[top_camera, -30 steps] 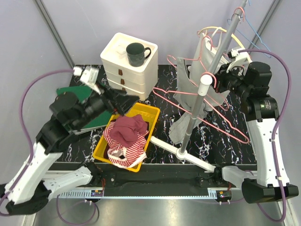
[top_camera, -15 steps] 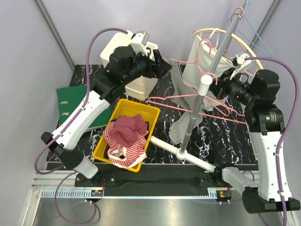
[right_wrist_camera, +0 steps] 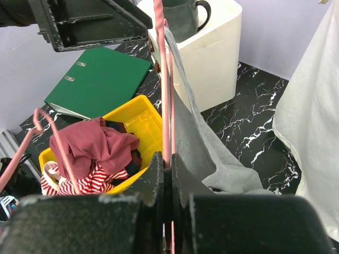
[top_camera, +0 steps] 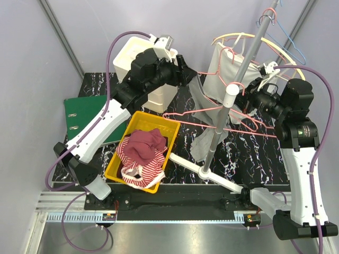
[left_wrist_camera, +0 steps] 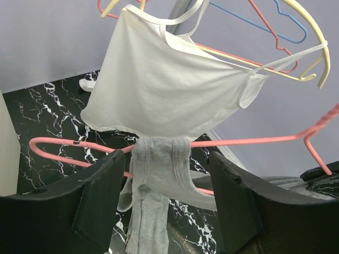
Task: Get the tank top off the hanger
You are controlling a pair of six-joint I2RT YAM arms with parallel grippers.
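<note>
Wire, thin and pink, forms the hanger [left_wrist_camera: 254, 141] reaching out left of the round metal pole [top_camera: 218, 132]. The grey tank top [top_camera: 200, 143] droops over it, soft knit bunched at the bar and trailing limp down beside the pole. Just right of the pole, the right gripper [right_wrist_camera: 167, 169] is pinched tight on the hanger's wire. The left gripper [left_wrist_camera: 165, 156] has its blunt black fingers spread wide, framing the grey straps and holding nothing. Beyond the pole hangs a smooth white top [left_wrist_camera: 159, 84] on a curved yellow hanger [left_wrist_camera: 325, 61]
</note>
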